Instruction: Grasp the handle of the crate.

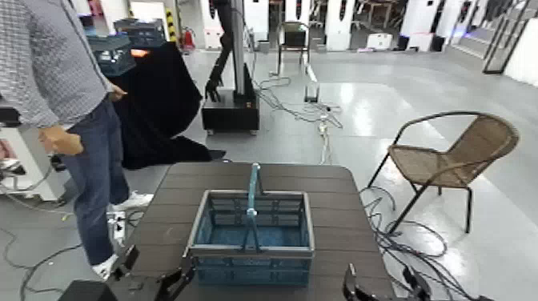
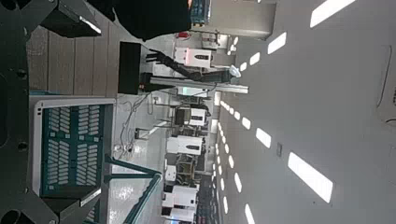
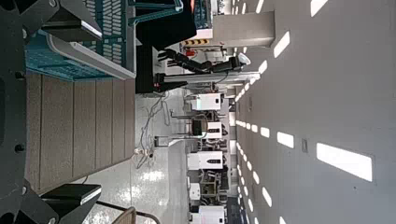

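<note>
The grey-blue lattice crate [image 1: 251,240] with a teal inside stands on the dark slatted table [image 1: 336,208], near its front edge. Its slim teal handle [image 1: 254,200] stands upright over the crate's middle. My left gripper [image 1: 154,278] is low at the crate's front left corner, open and empty, clear of the handle. My right gripper [image 1: 382,286] is low, to the front right of the crate, open and empty. The left wrist view shows the crate [image 2: 75,140] and the handle [image 2: 140,182] beyond the open fingers [image 2: 79,21]. The right wrist view shows a crate corner [image 3: 89,42].
A person [image 1: 60,96] stands at the table's left side. A wicker chair [image 1: 452,160] stands on the floor to the right. A black-draped stand [image 1: 156,104] with navy crates [image 1: 120,52] and another robot's base [image 1: 230,108] are behind. Cables lie on the floor.
</note>
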